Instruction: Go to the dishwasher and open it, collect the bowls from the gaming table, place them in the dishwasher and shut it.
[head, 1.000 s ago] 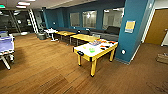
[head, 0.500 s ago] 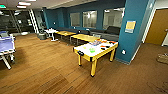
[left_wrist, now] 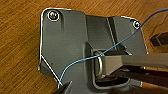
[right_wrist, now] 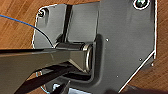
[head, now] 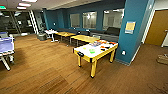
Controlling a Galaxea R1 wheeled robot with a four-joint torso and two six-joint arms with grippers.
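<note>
Roughly mid-room, gaming table (head: pixel 96 51) stands on the wood floor (head: pixel 50 72), just beside the teal pillar (head: pixel 131 32); green bowl (head: pixel 92 51) sits on its white top near colourful boxes (head: pixel 105 45). More yellow tables (head: pixel 83 38) behind. Gripper states: cannot tell for either.

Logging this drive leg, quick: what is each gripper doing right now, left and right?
Left gripper: cannot be told; the fingers are not clear over the wooden floor.
Right gripper: cannot be told, for the same reason.
</note>
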